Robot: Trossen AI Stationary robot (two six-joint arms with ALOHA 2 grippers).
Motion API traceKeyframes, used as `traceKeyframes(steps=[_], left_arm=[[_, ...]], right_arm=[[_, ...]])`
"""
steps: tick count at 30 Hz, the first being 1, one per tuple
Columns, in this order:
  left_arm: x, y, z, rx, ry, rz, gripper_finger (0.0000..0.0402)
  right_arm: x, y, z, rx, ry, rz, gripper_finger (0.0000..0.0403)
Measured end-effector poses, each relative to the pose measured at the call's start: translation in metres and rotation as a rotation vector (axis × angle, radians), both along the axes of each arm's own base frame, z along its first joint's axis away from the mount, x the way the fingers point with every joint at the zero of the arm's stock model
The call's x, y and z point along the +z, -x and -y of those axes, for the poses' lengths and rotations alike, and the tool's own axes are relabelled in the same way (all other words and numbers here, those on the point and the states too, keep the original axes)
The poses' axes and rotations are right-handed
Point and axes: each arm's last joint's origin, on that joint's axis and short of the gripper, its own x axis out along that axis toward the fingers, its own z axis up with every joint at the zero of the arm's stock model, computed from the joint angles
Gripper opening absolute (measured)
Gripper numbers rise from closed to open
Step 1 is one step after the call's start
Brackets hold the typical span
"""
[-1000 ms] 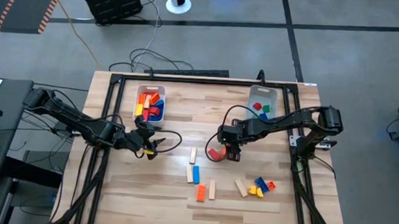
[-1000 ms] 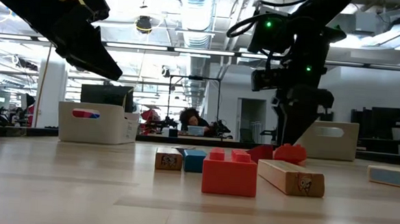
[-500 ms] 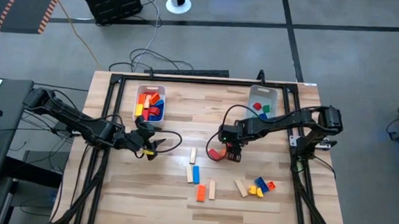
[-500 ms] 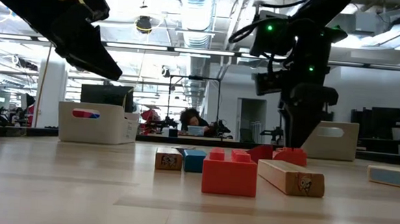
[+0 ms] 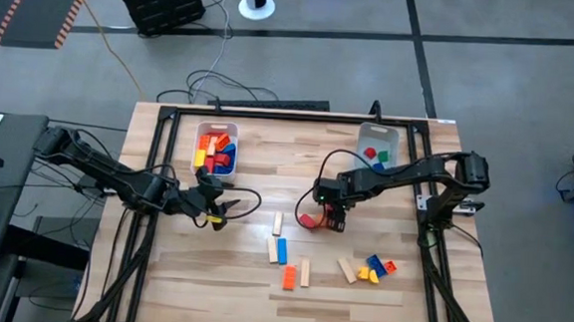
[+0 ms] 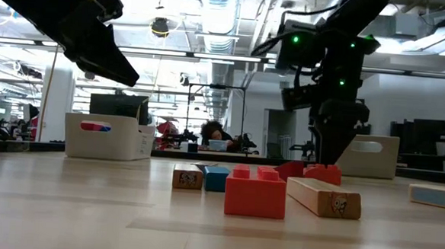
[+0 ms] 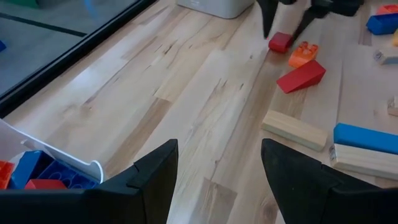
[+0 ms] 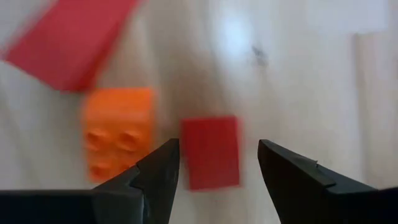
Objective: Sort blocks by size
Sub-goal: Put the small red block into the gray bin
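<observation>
The right end effector point(image 8: 211, 180) has lowered, fingers wide astride the small red cube point(image 8: 210, 151), poised to grasp; the left end effector point(image 7: 214, 180) waits, wide.

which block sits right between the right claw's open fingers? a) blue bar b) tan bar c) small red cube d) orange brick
c: in the right wrist view the small red cube lies between the fingers of the open right claw, with the orange brick off to one side.
</observation>
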Motion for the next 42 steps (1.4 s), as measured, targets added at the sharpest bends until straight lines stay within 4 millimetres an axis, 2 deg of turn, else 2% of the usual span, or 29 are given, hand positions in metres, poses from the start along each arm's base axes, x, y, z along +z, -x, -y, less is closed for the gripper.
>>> traceKeyframes(steps=[9,17,20,23,26,29,32,36,42], left_arm=[[0.0,0.0,0.0,-0.007,-0.007,-0.003,0.0224],[0.0,0.0,0.0,-0.007,-0.007,-0.006,0.0224],[0.0,0.0,0.0,-0.007,-0.007,-0.005,0.0224],[0.0,0.0,0.0,-0.007,-0.007,-0.007,0.0224],[-0.001,0.0,0.0,-0.007,-0.008,-0.009,0.0224],[-0.001,0.0,0.0,-0.007,-0.008,-0.009,0.0224],[-0.001,0.0,0.0,-0.003,0.001,-0.005,0.0224],[0.0,0.0,0.0,0.0,0.008,0.0,0.0224],[0.0,0.0,0.0,0.007,0.021,0.011,0.0224]], right_arm=[[-0.013,-0.004,-0.002,0.031,-0.005,-0.035,0.0243],[-0.01,-0.003,0.0,0.037,-0.001,-0.025,0.0154],[-0.002,0.001,0.001,0.042,0.045,-0.024,0.0154],[0.021,0.011,0.005,-0.017,0.213,-0.023,0.0154],[0.051,0.027,0.016,-0.151,0.387,0.037,0.0154],[0.078,0.051,0.031,-0.326,0.505,0.073,0.016],[0.095,0.077,0.048,-0.489,0.537,0.065,0.017],[0.089,0.1,0.064,-0.584,0.452,0.041,0.0175],[0.063,0.109,0.068,-0.547,0.355,0.007,0.0199]])
